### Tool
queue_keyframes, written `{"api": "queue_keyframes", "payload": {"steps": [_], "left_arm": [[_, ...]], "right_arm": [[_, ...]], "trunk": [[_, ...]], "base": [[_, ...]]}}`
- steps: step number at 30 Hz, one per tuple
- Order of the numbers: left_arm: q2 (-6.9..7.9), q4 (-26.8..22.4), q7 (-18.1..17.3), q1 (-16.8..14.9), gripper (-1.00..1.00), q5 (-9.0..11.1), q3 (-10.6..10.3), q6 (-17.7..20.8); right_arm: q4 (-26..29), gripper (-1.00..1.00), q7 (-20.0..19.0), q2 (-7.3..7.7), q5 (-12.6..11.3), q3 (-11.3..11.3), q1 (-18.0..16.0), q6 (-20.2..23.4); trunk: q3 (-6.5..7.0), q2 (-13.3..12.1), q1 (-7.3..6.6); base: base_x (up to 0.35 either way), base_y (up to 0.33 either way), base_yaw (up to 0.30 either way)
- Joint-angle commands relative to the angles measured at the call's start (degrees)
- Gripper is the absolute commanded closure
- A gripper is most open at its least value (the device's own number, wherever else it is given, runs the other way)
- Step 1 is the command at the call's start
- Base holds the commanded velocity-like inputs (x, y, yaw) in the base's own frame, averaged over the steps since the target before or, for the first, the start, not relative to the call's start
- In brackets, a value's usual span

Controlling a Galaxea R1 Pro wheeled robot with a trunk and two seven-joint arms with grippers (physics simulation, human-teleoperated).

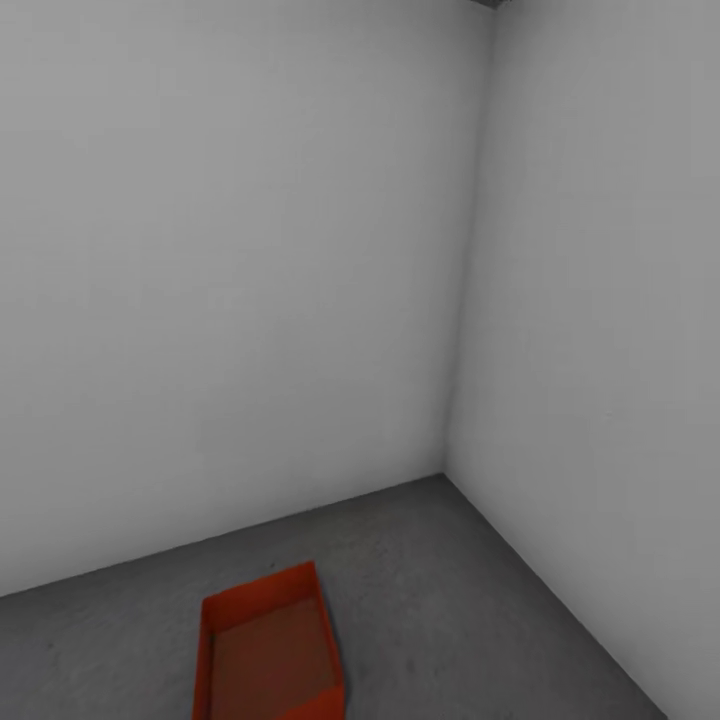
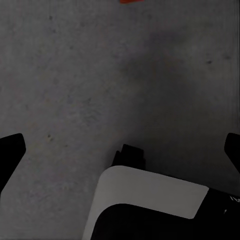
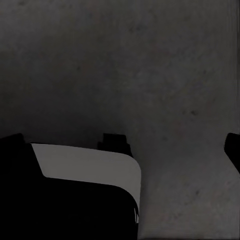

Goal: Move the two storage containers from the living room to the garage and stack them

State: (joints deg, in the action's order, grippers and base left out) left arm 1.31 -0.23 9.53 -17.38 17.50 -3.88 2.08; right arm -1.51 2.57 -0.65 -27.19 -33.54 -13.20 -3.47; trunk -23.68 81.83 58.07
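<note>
A: Near the corner of the garage, one storage container sits on the floor, open side up, red-orange, at the near edge of the head view and cut off by it. It holds nothing.

B: Room?

A: Two plain pale grey walls meet at a corner to the right of centre. Floor is dark grey speckled concrete running up to both walls. The container lies well apart from the right wall and short of the far wall.

B: Left gripper?

A: Left gripper points down at bare concrete. Dark fingertips show at opposite edges of its wrist view, spread wide apart, nothing between them. A sliver of red-orange shows at the frame's edge.

B: Right gripper?

A: Right gripper likewise over darker, shaded concrete, fingertips set wide apart, gripping nothing. A white and black robot part shows at the lower left of its wrist view.
</note>
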Motion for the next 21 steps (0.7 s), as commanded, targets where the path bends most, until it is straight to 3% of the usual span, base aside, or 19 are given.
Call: {"api": "queue_keyframes", "payload": {"steps": [1, 21], "left_arm": [[0.01, 0.0, 0.1, 0.0, -1.00, 0.4, -0.4, 0.2], [0.01, 0.0, 0.1, 0.0, -1.00, 0.4, -0.4, 0.1]], "right_arm": [[-0.2, -1.00, 0.1, -0.05, -0.5, -0.5, -0.1, -0.3], [-0.2, -1.00, 0.1, -0.11, -0.5, -0.5, -0.1, -0.3]], "trunk": [[-0.06, 0.0, 0.00], [-0.06, 0.0, 0.00]], "base": [[0.000, 0.000, -0.295], [0.000, 0.000, -0.295]]}}
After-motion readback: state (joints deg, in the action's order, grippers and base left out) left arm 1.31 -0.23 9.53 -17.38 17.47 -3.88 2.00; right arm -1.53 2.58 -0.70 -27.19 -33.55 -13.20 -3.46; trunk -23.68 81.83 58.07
